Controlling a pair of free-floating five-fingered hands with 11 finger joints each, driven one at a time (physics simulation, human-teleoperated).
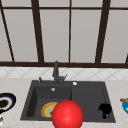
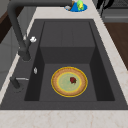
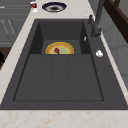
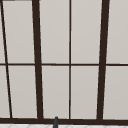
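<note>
A yellow-rimmed plate (image 2: 69,81) lies in the sink's left basin (image 1: 37,100), with a small red bit (image 2: 73,80) on its green middle. The same plate (image 3: 60,48) appears in the right side view. A large red ball (image 1: 67,114) sits at the front of the front view and covers part of the plate (image 1: 47,108). My right hand (image 1: 105,109) hovers in front of the counter, holding nothing that I can see. It also appears at the far front edge of the counter as a dark shape (image 2: 105,3).
A dark faucet (image 1: 56,71) stands behind the sink. A dark blue plate (image 1: 6,101) with brown food lies on the counter at the left, beside a small red and white thing (image 3: 33,5). A blue plate (image 2: 78,6) with green food lies at the right.
</note>
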